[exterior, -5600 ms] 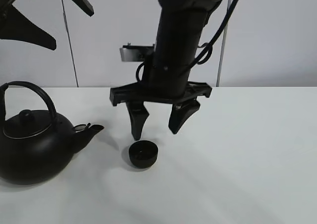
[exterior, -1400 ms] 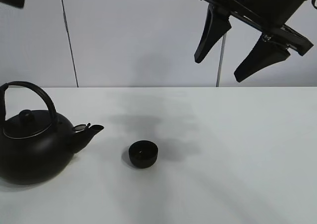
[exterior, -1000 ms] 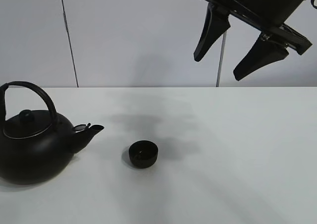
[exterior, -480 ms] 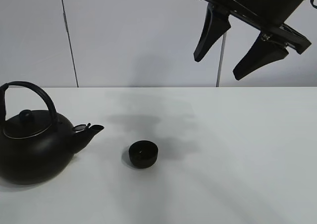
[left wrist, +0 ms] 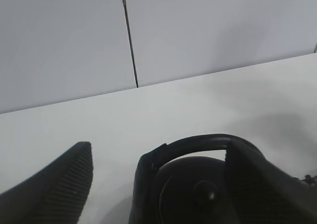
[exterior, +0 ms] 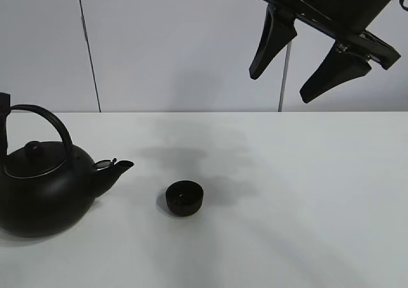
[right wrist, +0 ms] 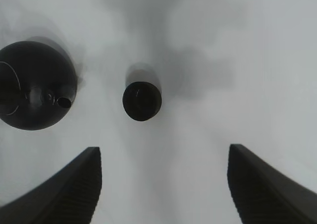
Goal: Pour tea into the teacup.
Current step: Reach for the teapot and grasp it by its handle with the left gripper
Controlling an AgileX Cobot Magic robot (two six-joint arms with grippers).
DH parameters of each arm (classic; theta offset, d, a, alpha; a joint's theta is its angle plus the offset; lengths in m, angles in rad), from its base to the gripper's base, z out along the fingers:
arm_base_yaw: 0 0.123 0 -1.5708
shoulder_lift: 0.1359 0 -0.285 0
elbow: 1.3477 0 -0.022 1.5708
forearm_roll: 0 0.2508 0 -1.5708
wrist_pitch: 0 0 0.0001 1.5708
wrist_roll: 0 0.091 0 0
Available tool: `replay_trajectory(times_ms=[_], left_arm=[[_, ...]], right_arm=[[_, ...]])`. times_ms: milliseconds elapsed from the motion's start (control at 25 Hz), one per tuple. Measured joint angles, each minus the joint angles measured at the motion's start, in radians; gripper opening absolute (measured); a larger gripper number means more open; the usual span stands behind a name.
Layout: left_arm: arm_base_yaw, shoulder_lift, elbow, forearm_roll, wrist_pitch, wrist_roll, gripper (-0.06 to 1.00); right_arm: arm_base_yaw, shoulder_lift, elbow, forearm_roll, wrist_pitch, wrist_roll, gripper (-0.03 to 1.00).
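Starting at the far left: the left pincer [left wrist: 160, 146] is down low by the kettle [exterior: 39, 195], with just a dark sliver of it poking in at the edge of the high view. Its wrist cam shows the two fingers [left wrist: 57, 184] spread wide, one on each side of the arched handle [left wrist: 198, 143], so it's lined up for a grab but not clamped on anything. I can't tell if the far finger is touching the handle or just sitting in front of it. The kettle sits flat on the bench [exterior: 287, 205], lid on, spout [exterior: 118, 167] pointing toward the middle. Moving right, the teacup [exterior: 185, 197] stands upright on the bench near the spout but clearly apart from it, with nothing touching it. From above in the right wrist cam the inside is just black, so no way to say if there's any tea in it. Farther right and way up, the right pincer [exterior: 309, 55] hangs high over the bench with its jaws spread and nothing between them, well clear of both the cup and the kettle. So my read on progress: the cup looks placed and ready, and that's about it. Grabbing the handle, lifting, bringing the spout over the cup and tipping are all not done yet, so basically the whole pour is ahead.
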Motion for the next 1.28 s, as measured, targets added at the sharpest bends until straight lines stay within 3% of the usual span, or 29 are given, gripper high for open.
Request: replay_trajectory(times_ms=[280,600,920,1160,1280], left_arm=[[0.000,0.208,0.000,-0.001,-0.172,-0.002,0.53],[0.000,0.406,-0.001,-0.069,-0.399,-0.042,0.53],[0.000,0.515,-0.020,-0.078,-0.426,-0.097,0.50],[0.000,0.516,-0.051,-0.078,-0.429,-0.104,0.36],[0.000,0.516,-0.056,-0.065,-0.429,-0.105,0.14]], right_arm=[[0.000,0.000,0.000,0.000,0.000,0.000,0.49],[0.000,0.000,0.000,0.000,-0.003,0.000,0.49],[0.000,0.000,0.000,0.001,-0.027,0.000,0.49],[0.000,0.000,0.000,0.001,-0.030,0.000,0.49],[0.000,0.000,0.000,0.001,-0.030,0.000,0.49]])
